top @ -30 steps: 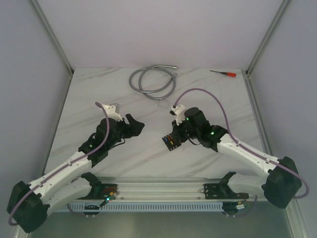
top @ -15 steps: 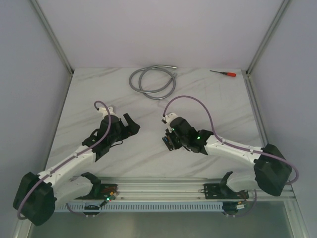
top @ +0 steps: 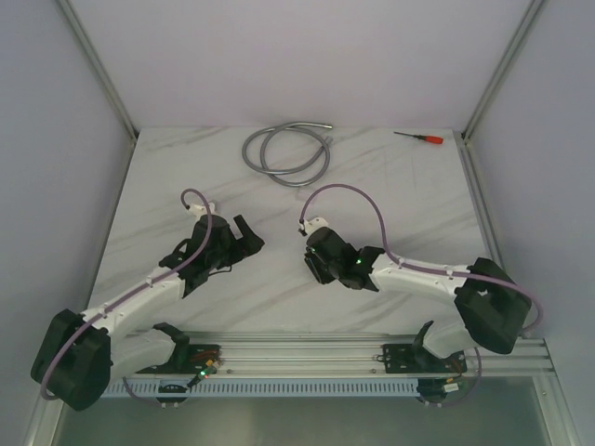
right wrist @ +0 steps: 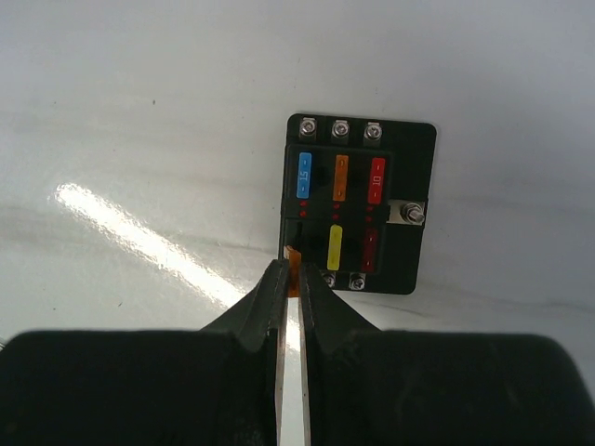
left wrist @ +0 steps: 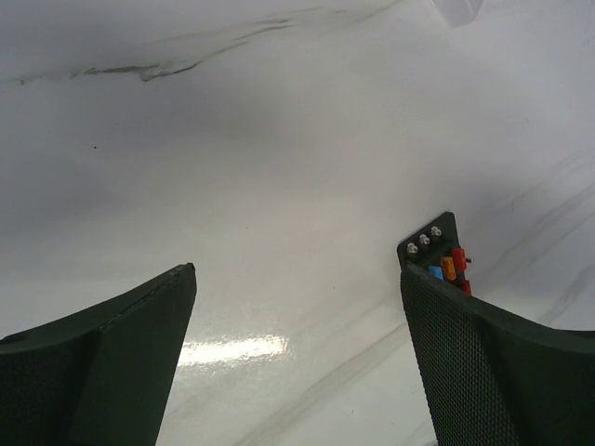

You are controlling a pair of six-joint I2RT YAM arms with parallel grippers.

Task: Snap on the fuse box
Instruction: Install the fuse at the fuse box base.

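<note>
Marble table (top: pixel 390 186): hose (top: pixel 286 153) coiled at far edge, red screwdriver (top: pixel 418 137) far-right corner. Left gripper (top: pixel 249 234) wide open, empty.
Left wrist: fuse box (left wrist: pixel 432 237) partly hidden behind rt finger.
Right wrist: right gripper (right wrist: pixel 291 269) clenched on orange bit (right wrist: pixel 294 255) at box's near-left corner.

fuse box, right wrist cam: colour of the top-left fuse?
Blue. That fuse shows best in the right wrist view.
</note>
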